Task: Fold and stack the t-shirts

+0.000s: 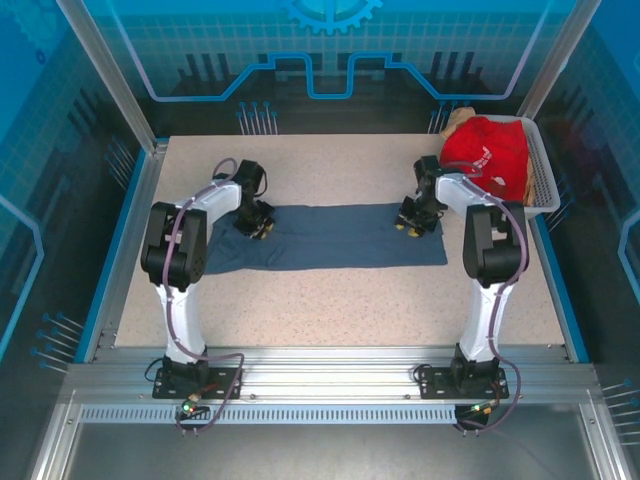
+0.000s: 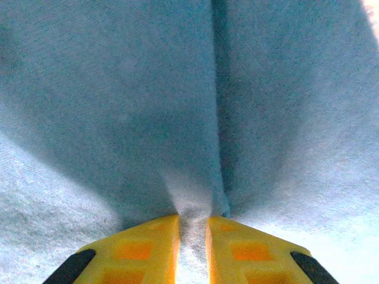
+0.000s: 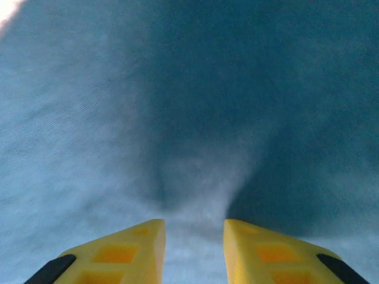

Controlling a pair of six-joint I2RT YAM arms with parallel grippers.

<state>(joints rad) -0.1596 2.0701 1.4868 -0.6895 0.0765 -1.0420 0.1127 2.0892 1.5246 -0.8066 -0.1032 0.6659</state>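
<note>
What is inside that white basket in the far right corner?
A heaped red t-shirt with white print takes up most of the white basket, and a bit of tan cloth pokes out behind it. Anything lying underneath is covered, so I cannot tell.

Overhead rear view, wrist close-ups sharing t-shirt (image 1: 330,237)

A plain, dusty slate-blue t-shirt (image 1: 330,238) lies between the black, yellow-tipped left jaws and right jaws. Beyond the right jaws, a bright red t-shirt (image 1: 487,150) with white print sits in a white mesh basket (image 1: 546,182). The counter (image 1: 330,300) is speckled beige.
</note>
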